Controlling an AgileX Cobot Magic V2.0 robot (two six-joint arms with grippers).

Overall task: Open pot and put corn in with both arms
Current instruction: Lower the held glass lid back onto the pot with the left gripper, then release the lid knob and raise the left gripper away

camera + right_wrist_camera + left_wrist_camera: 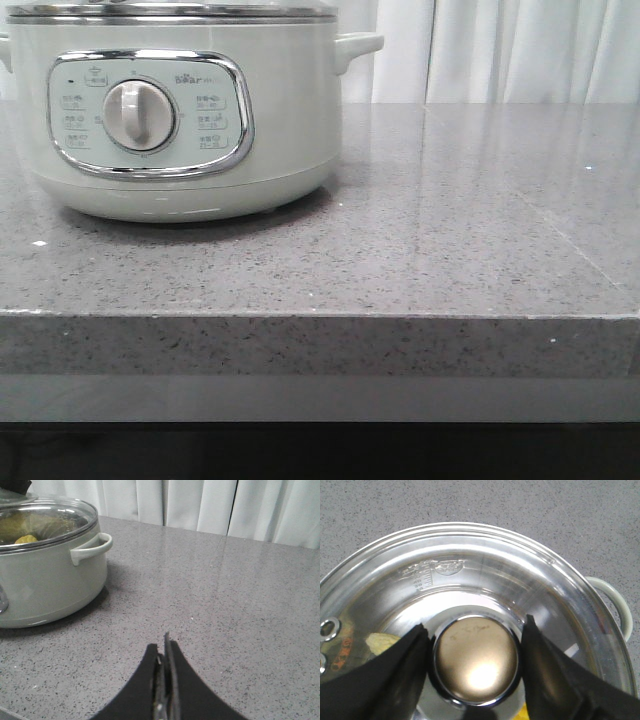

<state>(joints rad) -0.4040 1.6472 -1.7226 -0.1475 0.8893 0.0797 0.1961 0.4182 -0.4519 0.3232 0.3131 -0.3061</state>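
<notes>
The pale grey-green pot (280, 120) stands at the back left of the counter, its steel-rimmed glass lid (485, 575) resting on it. My left gripper (475, 625) is above the lid, and its black fingers (405, 655) are on both sides of the round metal lid knob (476, 660). Yellow corn (381, 642) shows through the glass inside the pot, and also in the right wrist view (25, 539). My right gripper (164, 642) is shut and empty, low over the counter to the right of the pot (45, 585). Neither gripper shows in the front view.
The grey speckled counter (450, 230) stretches right of the pot to its front edge (320, 318). White curtains (210, 505) hang behind. The pot's side handle (92, 547) sticks out towards my right gripper.
</notes>
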